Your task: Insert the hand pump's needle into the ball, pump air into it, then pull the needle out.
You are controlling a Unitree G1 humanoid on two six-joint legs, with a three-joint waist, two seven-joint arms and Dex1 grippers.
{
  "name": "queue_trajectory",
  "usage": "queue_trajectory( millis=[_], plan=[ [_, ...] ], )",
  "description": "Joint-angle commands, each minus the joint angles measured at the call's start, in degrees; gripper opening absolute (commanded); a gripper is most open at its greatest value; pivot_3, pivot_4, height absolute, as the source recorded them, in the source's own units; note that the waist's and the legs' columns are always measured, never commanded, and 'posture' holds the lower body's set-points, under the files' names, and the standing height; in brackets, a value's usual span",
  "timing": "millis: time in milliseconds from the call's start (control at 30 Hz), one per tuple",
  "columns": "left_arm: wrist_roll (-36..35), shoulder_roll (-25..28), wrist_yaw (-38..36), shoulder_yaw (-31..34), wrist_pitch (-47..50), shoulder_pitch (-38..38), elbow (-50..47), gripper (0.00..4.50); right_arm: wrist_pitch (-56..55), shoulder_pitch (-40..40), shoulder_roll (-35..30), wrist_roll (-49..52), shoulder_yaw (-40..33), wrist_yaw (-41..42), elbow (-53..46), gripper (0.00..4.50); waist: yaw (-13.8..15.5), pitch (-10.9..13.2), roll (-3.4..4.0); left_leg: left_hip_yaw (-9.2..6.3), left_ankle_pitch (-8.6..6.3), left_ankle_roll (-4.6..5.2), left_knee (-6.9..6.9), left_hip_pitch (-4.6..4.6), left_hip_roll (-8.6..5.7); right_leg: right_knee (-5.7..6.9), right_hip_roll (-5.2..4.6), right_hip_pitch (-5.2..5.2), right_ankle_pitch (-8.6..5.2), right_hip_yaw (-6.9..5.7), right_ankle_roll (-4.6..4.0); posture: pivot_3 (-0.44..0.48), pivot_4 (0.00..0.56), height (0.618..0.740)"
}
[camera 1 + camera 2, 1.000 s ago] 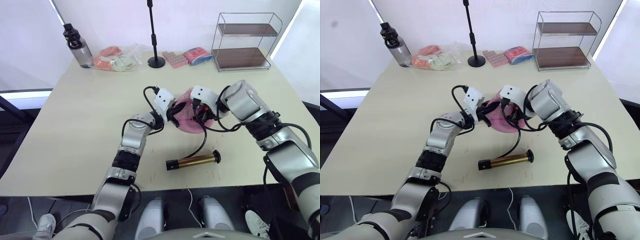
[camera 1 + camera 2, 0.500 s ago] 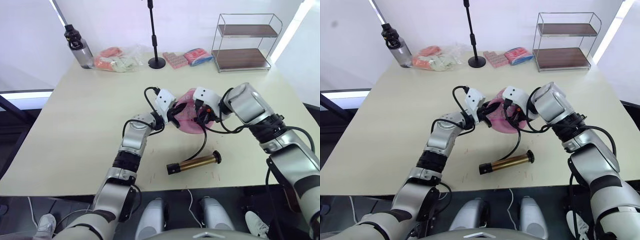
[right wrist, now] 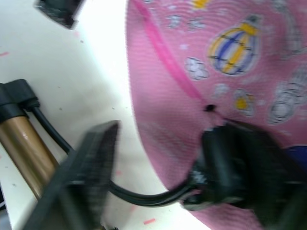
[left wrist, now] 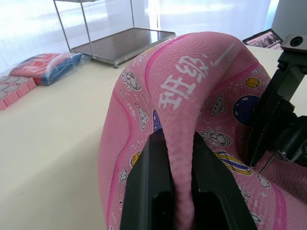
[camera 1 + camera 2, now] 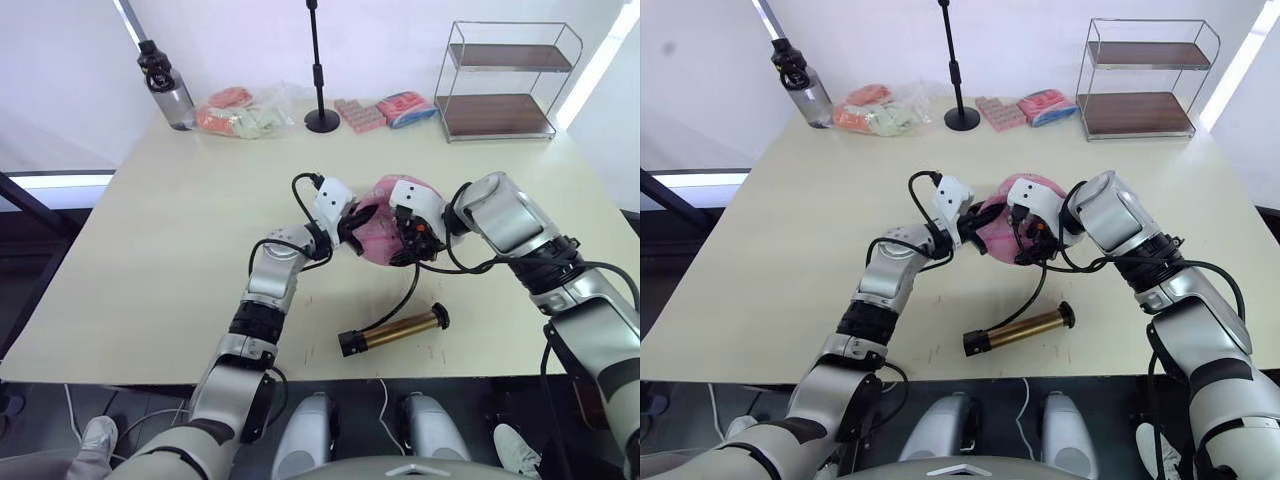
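Observation:
The ball is pink, flattish and printed with cartoons, and it sits at the table's middle. My left gripper is shut on a raised fold of its skin, one black finger on each side. My right gripper is at the ball's right side with its fingers spread wide apart. The thin black hose runs between them, its end against the right finger. A small dark spot shows on the ball just beyond. The hand pump lies on its side nearer the front edge, its hose curving up to the ball.
At the back stand a tall black stand with a round base, a water bottle, a plastic bag of packets, pink packets, red and blue packets and a wire shelf. The table's front edge lies just below the pump.
My right gripper's fingers have spread apart at the ball. The whole picture has shifted with the camera. The left gripper keeps its pinch on the ball, and the pump lies as before.

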Motion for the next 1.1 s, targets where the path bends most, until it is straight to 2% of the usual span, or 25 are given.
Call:
queue_trajectory(
  millis=[33, 467, 833, 867, 933, 1100],
  plan=[
    [0.33, -0.79, -1.29, -2.76, 0.18, 0.64, 0.88, 0.00, -0.99, -0.42, -2.43, 0.81, -1.80, -0.28, -2.59, 3.76, 0.05, 0.04, 0.05, 0.00, 0.00, 0.00, 0.00, 0.00, 0.00, 0.00, 0.00, 0.00, 0.00, -0.01, 0.00, 0.000, 0.150, 0.740],
    [0.00, -0.46, -1.03, -2.89, -0.15, 0.64, 1.30, 0.00, -0.56, 3.83, -9.66, 9.85, -10.99, 0.44, -8.48, 3.76, 0.88, 0.11, 0.15, -0.18, 0.00, 0.01, -0.05, -0.13, -0.05, -0.26, 0.00, 0.07, -0.01, -0.25, 0.00, 0.000, 0.150, 0.740],
    [-0.20, -0.25, -1.08, -2.98, -0.21, 0.71, 1.34, 0.00, 4.12, 10.51, -9.99, 18.56, -20.76, -4.67, -12.57, 3.76, 1.30, 0.12, 0.16, -0.21, 0.00, 0.02, -0.06, -0.13, -0.05, -0.30, 0.02, 0.14, -0.01, -0.29, 0.00, 0.000, 0.150, 0.740],
    [-0.22, -0.19, -1.07, -2.96, -0.19, 0.77, 1.27, 0.00, 4.68, 11.40, -9.89, 18.98, -21.42, -5.47, -12.96, 3.38, 1.35, 0.12, 0.16, -0.21, 0.00, 0.02, -0.06, -0.13, -0.06, -0.30, 0.02, 0.13, -0.01, -0.29, 0.00, 0.000, 0.150, 0.740],
    [-0.22, -0.09, -1.06, -2.94, -0.20, 0.83, 1.24, 0.00, 5.53, 12.36, -9.82, 19.74, -22.08, -6.73, -13.53, 2.91, 1.51, 0.13, 0.16, -0.23, 0.00, 0.02, -0.06, -0.14, -0.06, -0.31, 0.03, 0.15, -0.01, -0.32, 0.00, 0.000, 0.150, 0.740],
    [-0.37, 0.09, -0.90, -3.05, -0.26, 0.78, 1.44, 0.00, 7.44, 13.07, -9.75, 22.06, -22.63, -9.45, -14.49, 2.91, 1.48, 0.13, 0.17, -0.22, 0.00, 0.02, -0.05, -0.14, -0.08, -0.32, 0.04, 0.15, -0.01, -0.32, 0.01, 0.000, 0.150, 0.740]
  ],
)
